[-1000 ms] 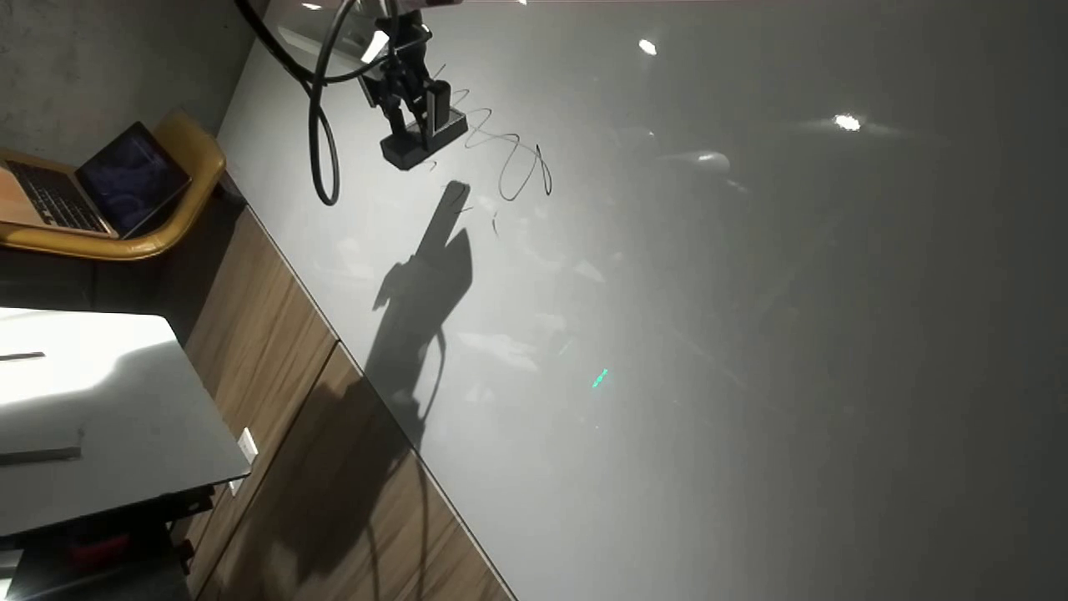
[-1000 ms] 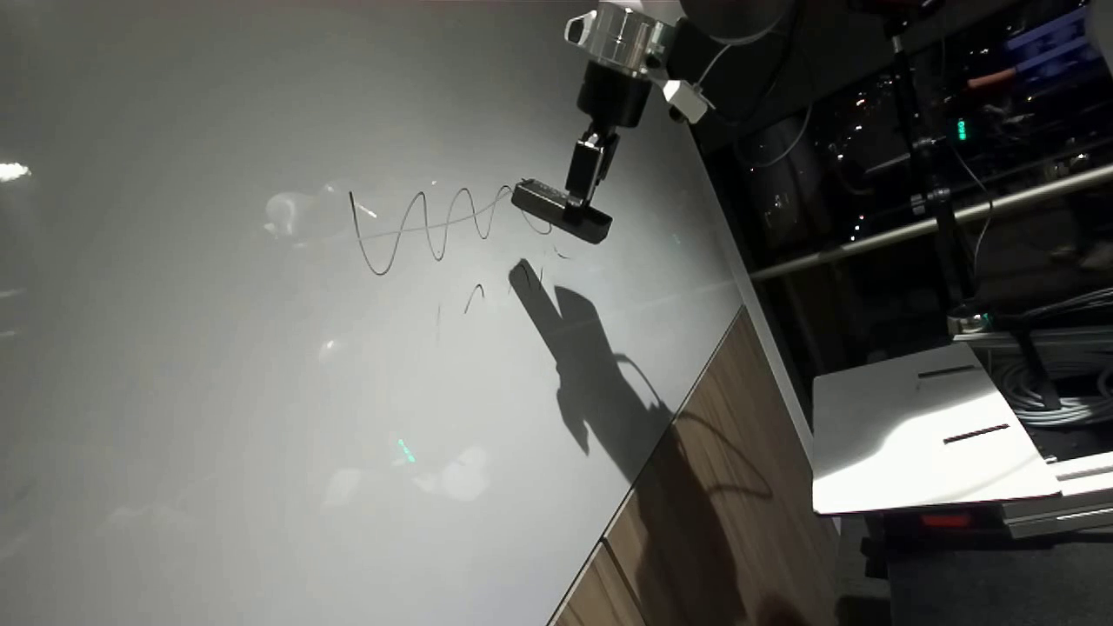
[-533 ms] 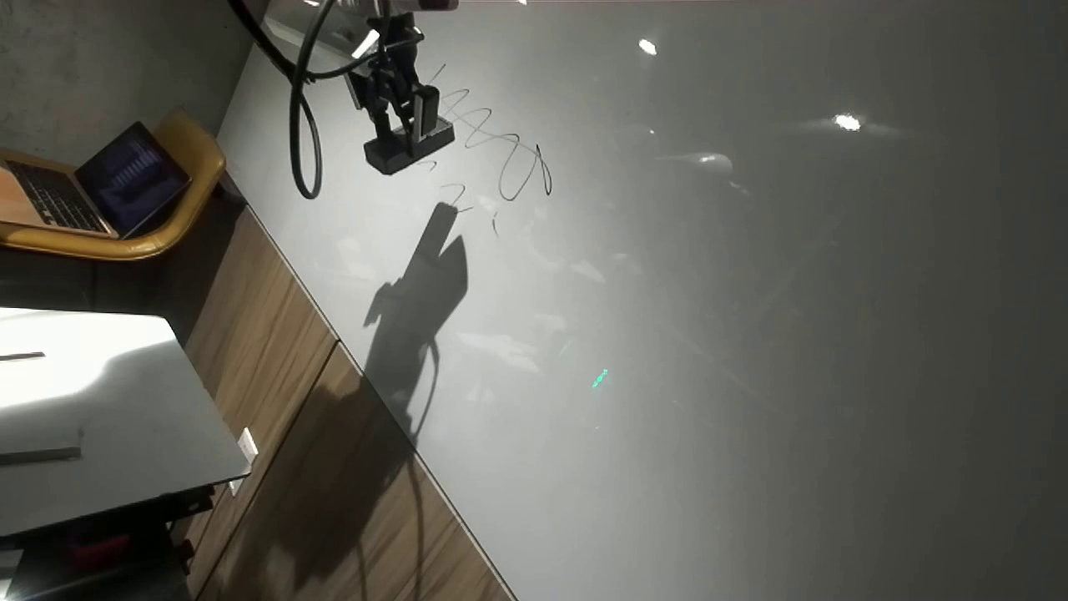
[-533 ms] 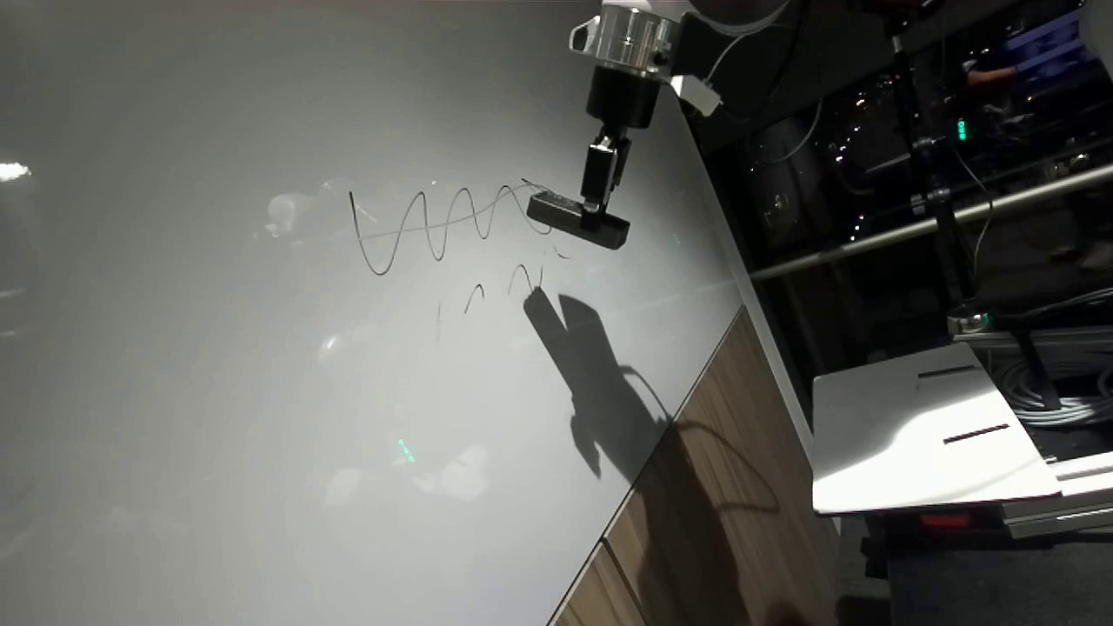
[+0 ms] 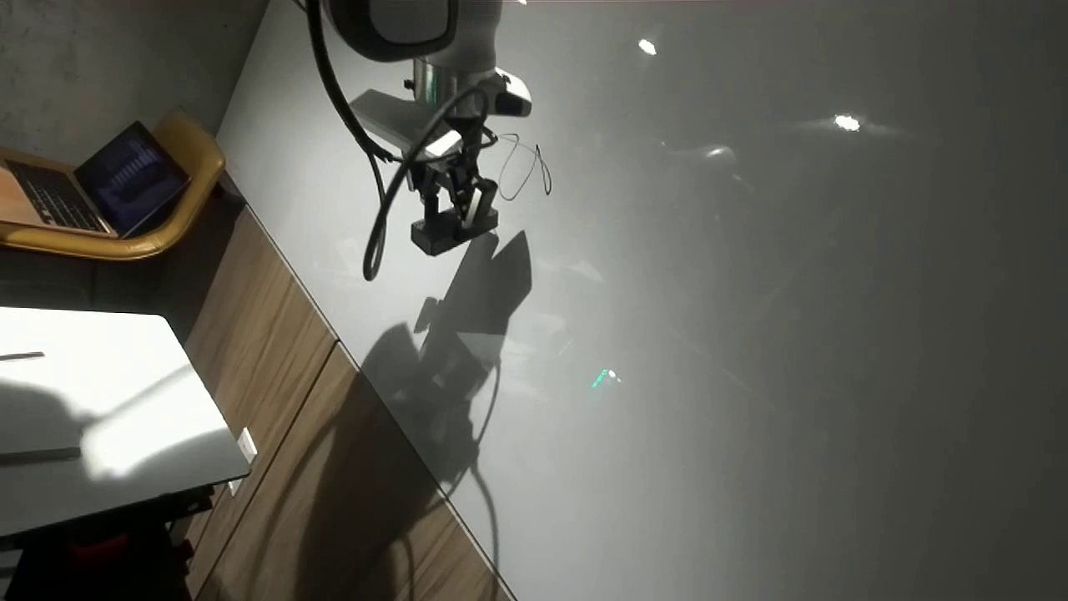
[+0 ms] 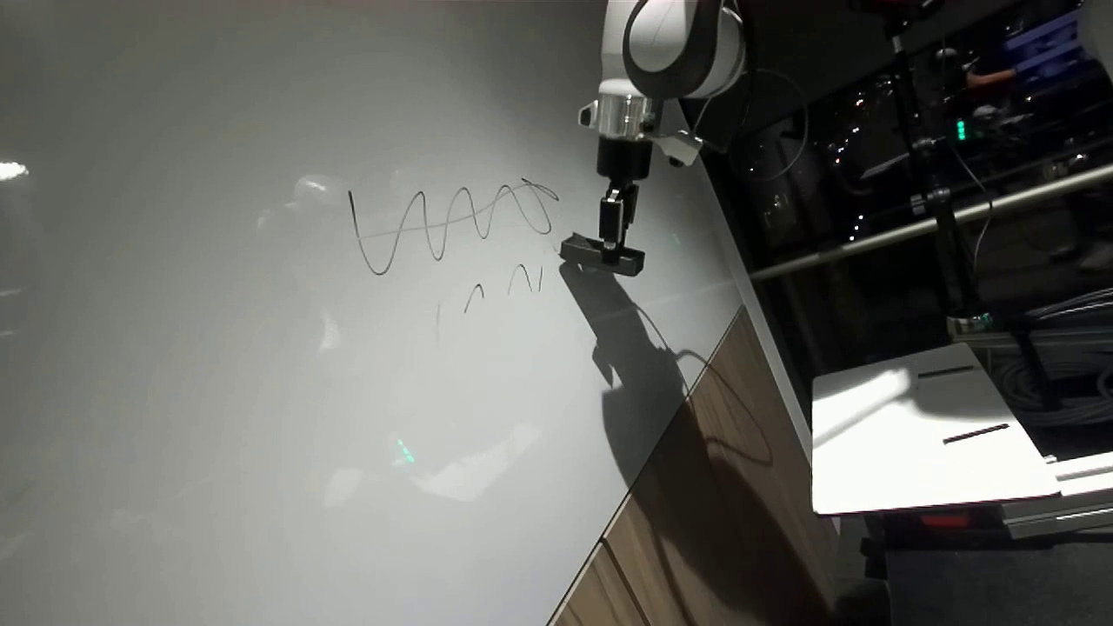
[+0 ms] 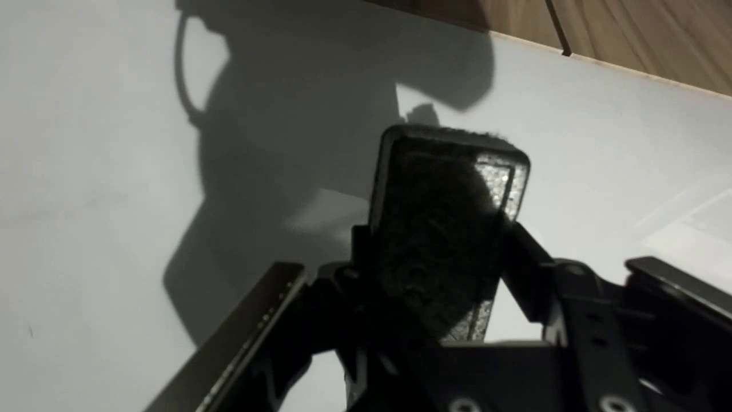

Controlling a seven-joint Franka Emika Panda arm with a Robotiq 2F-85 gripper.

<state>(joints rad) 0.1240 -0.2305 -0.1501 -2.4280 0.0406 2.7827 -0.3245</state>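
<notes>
1. Lower in both exterior views than half a second ago are my black two-fingered gripper (image 7: 440,260) and the black, oblong, felt-faced board eraser (image 7: 440,212) it carries; more of my white, round-jointed arm (image 6: 668,42) shows too.
2. I am pinching the eraser: my dark fingers (image 7: 529,274) press its two long sides near the middle of its length, and both ends jut past them.
3. It sits against or just over the glossy white board (image 5: 709,434), with my grey shadow (image 6: 628,346) reaching one end of it; I cannot tell whether the felt touches.
4. Near that end, in an exterior view, are short, broken black strokes (image 6: 521,266), and above them in that view a longer wavy black line (image 6: 445,224).
5. I judge the eraser light and hard to break. Its grainy back looks stiff, while the fuzzy felt edge in the wrist view should be soft and give under pressure. Such texture seems more grippy than slick, so a moderate squeeze ought to do.
6. Long sides at mid-length seem the right place to hold, on the stiff casing and clear of the felt. With so narrow a contact, a push on either end could swivel it, so I favour a centred hold with the felt face flat to the board.
</notes>
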